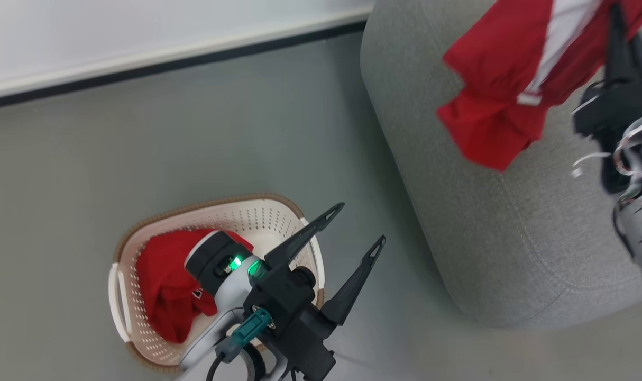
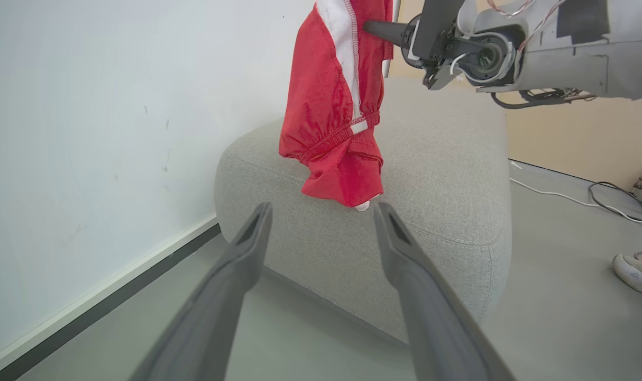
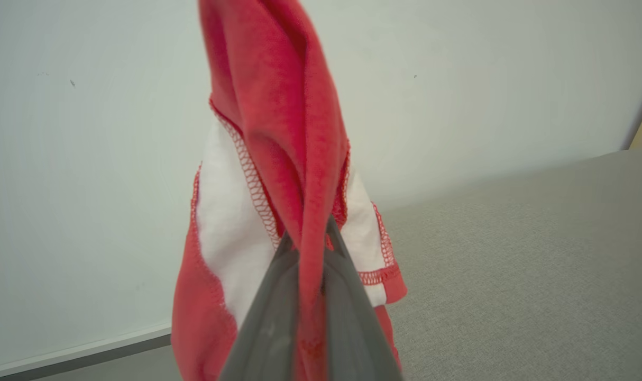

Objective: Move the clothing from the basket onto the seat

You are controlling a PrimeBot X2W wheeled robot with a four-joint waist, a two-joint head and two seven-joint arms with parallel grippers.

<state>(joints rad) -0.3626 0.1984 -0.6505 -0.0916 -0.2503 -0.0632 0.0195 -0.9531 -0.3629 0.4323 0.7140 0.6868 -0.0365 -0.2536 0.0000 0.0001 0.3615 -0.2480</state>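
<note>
1. Nearest, the left gripper [image 1: 362,221] is held with its two fingers spread apart and nothing between them. It is raised over the basket's rim on the side toward the seat, and it is pointed at the seat.
2. The basket [image 1: 210,203] is set on the floor [image 1: 141,159], near the seat but apart from it. A heap of red fabric [image 1: 162,280] is seen inside it, partly hidden by the left arm.
3. The seat [image 1: 511,238] is bare across its near end and front edge.
4. Over the seat's top, toward the wall [image 2: 88,132], the clothing [image 1: 495,79] is hung from the right gripper [image 3: 310,233], whose fingers are pressed together on a fold of red cloth beside the white panel. The hem is drooped low to the seat; whether it touches the seat cannot be told, as it is blurred in the head view.
5. The task is judged to be partly done: one garment has been lifted out and carried above the seat, but it is not yet let go. Lowering and release are left, and the red fabric in the basket is left to be fetched.
</note>
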